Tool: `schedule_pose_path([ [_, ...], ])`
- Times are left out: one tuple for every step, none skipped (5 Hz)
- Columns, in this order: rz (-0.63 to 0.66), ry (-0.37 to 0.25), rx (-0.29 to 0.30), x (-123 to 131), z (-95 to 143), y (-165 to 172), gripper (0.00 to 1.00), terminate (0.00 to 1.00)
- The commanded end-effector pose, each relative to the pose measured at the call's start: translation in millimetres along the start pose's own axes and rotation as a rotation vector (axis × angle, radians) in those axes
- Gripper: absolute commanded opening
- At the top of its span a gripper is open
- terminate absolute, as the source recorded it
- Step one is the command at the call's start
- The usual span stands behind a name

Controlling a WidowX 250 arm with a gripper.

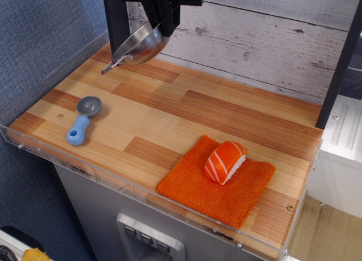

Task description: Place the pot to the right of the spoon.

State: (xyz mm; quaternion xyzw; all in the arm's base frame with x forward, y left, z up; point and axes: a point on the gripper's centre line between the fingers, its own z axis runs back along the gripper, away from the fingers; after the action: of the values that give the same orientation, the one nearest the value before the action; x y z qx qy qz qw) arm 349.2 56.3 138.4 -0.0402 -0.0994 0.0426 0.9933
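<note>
The shiny steel pot (138, 46) hangs tilted in the air at the back left of the table, its wire handle pointing down-left. My gripper (162, 25) is shut on the pot's upper rim and holds it above the wood. The spoon (83, 120), with a light-blue handle and a round grey bowl, lies on the table near the front left, well below and left of the pot.
An orange cloth (218, 182) lies at the front right with a salmon sushi piece (225, 161) on it. A dark post (119, 24) stands just left of the pot. A clear acrylic rim (113, 179) edges the table. A white plank wall (271, 40) is behind.
</note>
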Motion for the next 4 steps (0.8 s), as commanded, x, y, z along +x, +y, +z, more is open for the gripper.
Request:
schedule_pose_path([
  [0.016, -0.031, 0.059, 4, -16, 15, 0.00, 0.00],
  [0.019, -0.018, 0.082, -2, -34, 12, 0.00, 0.00],
  [0.016, 0.013, 0.091, -12, -58, 8, 0.00, 0.00],
  [0.006, 0.031, 0.106, -18, -71, 4, 0.00, 0.00],
])
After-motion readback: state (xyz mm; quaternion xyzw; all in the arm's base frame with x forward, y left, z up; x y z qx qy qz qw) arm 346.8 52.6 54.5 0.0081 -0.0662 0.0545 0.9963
